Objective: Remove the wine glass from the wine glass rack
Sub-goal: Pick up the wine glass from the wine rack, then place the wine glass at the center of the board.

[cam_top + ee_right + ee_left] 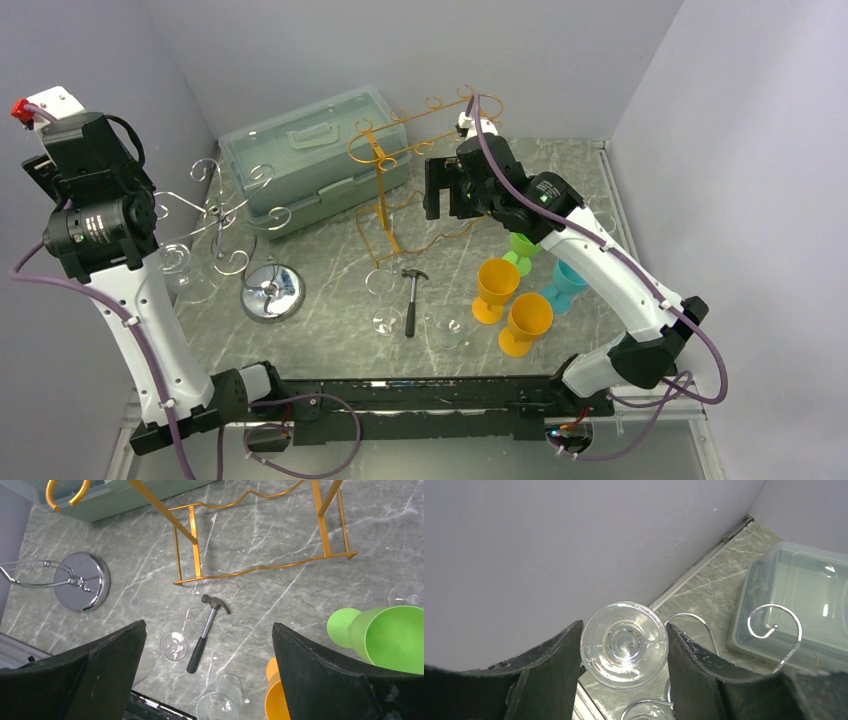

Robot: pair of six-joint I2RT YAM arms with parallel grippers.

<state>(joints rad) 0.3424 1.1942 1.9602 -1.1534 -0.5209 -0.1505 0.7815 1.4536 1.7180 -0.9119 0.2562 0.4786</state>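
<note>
Marble tabletop (330, 255) between grey walls (400, 50); left pincer (625, 650) clasps the wine glass (624, 642), right pincer (209, 626) gapes wide.

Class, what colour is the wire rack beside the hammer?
Gold; the rack shows best in the right wrist view.

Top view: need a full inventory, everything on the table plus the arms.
Silver rack: one, chrome, left.
Gold rack: one, gold, back centre.
Lidded box: one, pale green, back left.
Hammer: one, black handle, front centre.
Clear wine glasses: at least four; that one held at left, two by the hammer, one far right.
Goblets: two orange, one green, one teal; right.
Left fingers: black, closed on a glass foot.
Right fingers: black, open, empty.
</note>
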